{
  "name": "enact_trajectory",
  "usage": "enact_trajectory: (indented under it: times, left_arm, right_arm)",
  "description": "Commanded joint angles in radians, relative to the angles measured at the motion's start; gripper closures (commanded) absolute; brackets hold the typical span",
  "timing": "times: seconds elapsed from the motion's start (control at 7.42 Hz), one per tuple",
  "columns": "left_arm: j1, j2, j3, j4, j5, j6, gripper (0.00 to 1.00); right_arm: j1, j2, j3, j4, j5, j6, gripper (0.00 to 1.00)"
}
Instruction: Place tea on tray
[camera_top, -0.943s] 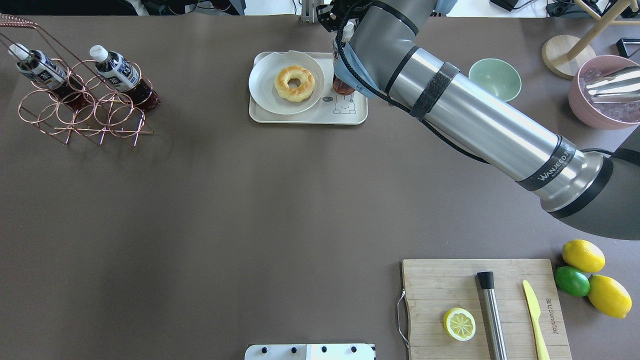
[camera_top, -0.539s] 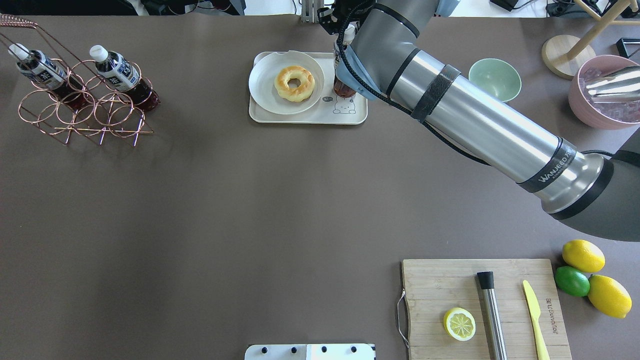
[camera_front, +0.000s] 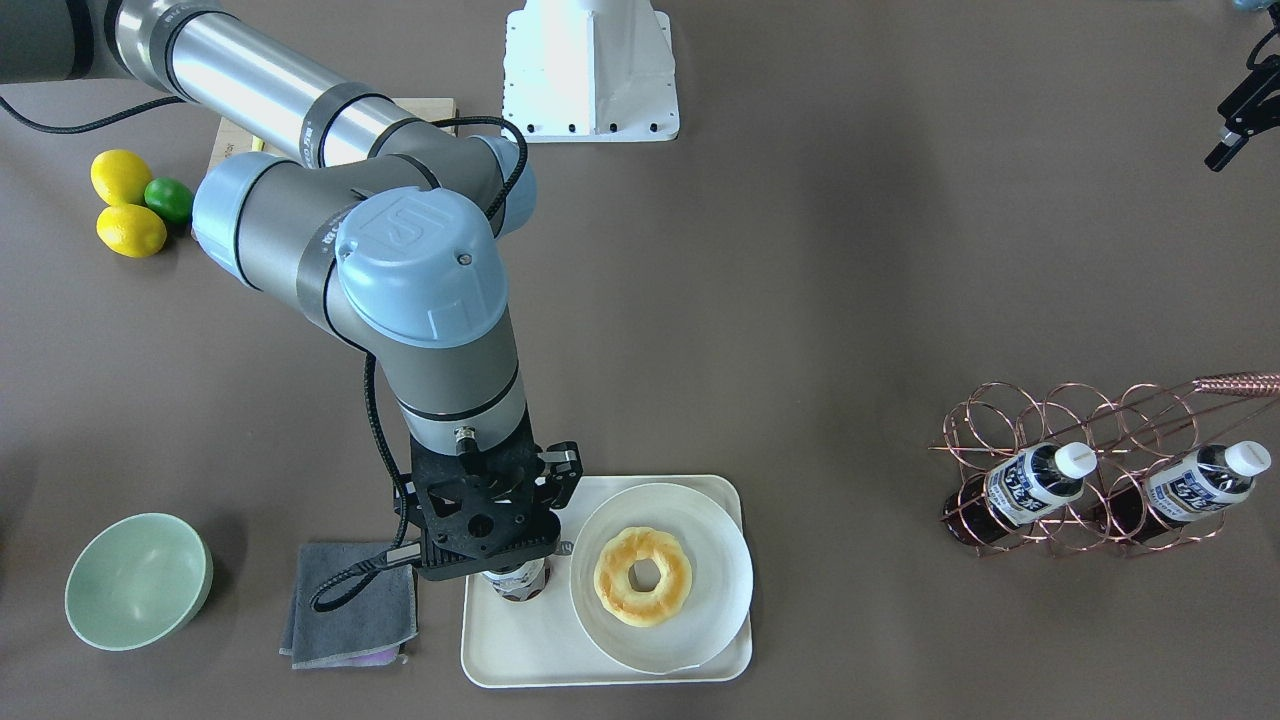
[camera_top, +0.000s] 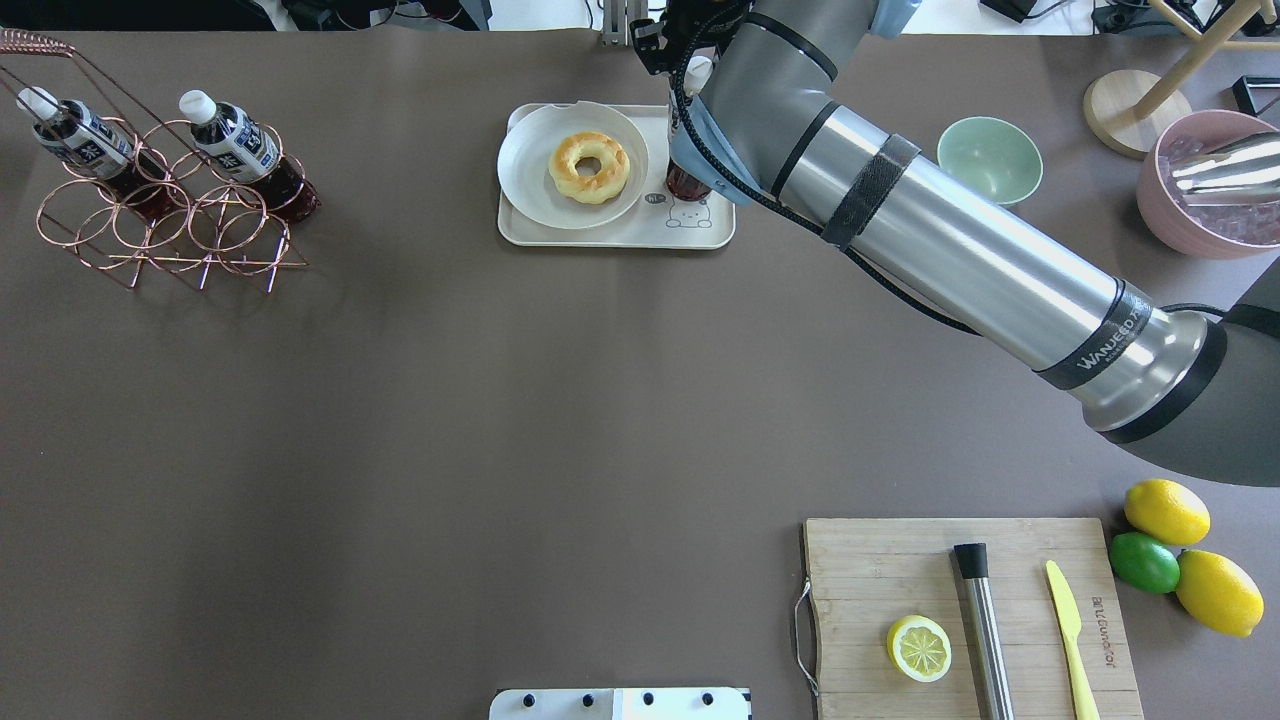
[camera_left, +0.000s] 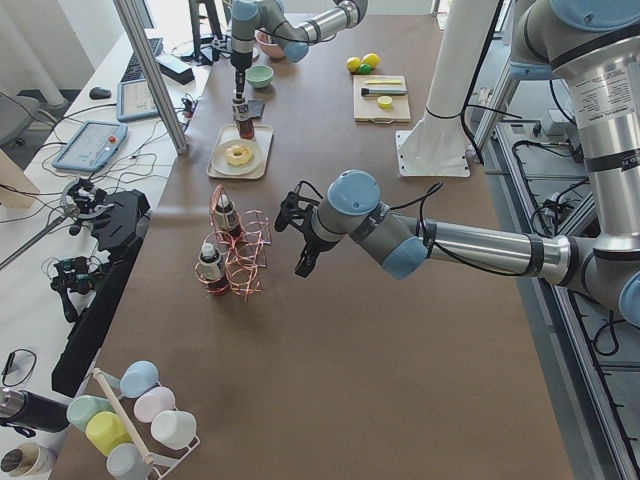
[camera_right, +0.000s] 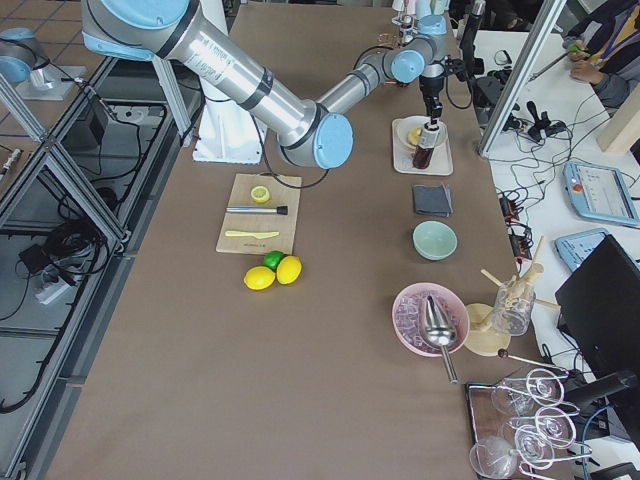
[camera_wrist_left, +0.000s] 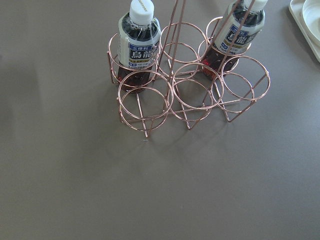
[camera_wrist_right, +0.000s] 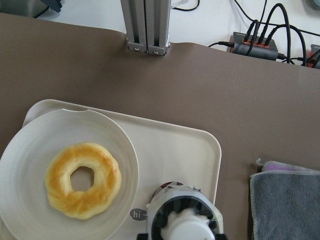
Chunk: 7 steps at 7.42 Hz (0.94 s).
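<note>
Tea (camera_front: 515, 583) stands upright on the bare strip of the tray (camera_front: 520, 662) in the front-facing view, just beside the plate (camera_front: 722, 590) with the doughnut (camera_front: 643, 577). The right gripper (camera_front: 497, 545) sits directly over it and hides its top, so I cannot tell whether the jaws clasp the bottle or have let go. The left gripper (camera_front: 1238, 112) shows only partly at the far edge, and it is open.

From overhead, the bottle's brown base sits just above the drawn bear (camera_top: 688, 212), inside the rim and close to the plate's edge.

The side views show the bottle vertical under the wrist, with the grey cloth (camera_right: 433, 199) just off the tray.

The left wrist view holds only the wire rack (camera_wrist_left: 185, 90) and two other bottles (camera_wrist_left: 138, 47).

The right wrist view looks straight down on the white cap, with the black fingers just in sight on either side.

The step in hand looks like the release. To do it well, the base should rest flat on the tray before the jaws part. They should open evenly and wide. The lift should then go straight up, so that no finger drags the cap and tips the bottle toward the plate.
</note>
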Motion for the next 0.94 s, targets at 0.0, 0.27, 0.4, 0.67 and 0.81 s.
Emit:
enact_trajectory:
  times: [0.0, 0.27, 0.4, 0.67, 0.81]
  left_arm:
    - [-0.002, 0.001, 0.009, 0.01, -0.07, -0.003, 0.03]
    - [0.0, -0.002, 0.041, 0.033, -0.087, 0.008, 0.03]
    - [-0.031, -0.001, 0.071, 0.034, -0.087, 0.009, 0.03]
    - [-0.037, -0.014, 0.118, 0.161, -0.084, 0.098, 0.07]
    - [-0.065, -0.034, 0.125, 0.282, -0.051, 0.259, 0.07]
  right_arm:
    - [0.035, -0.019, 0.033, -0.02, 0.078, -0.007, 0.0]
    - [0.14, -0.222, 0.248, -0.045, 0.218, -0.08, 0.0]
    - [0.209, -0.275, 0.325, -0.136, 0.256, -0.139, 0.0]
    - [0.304, -0.481, 0.552, -0.314, 0.287, -0.344, 0.0]
    - [0.356, -0.599, 0.624, -0.362, 0.289, -0.436, 0.0]
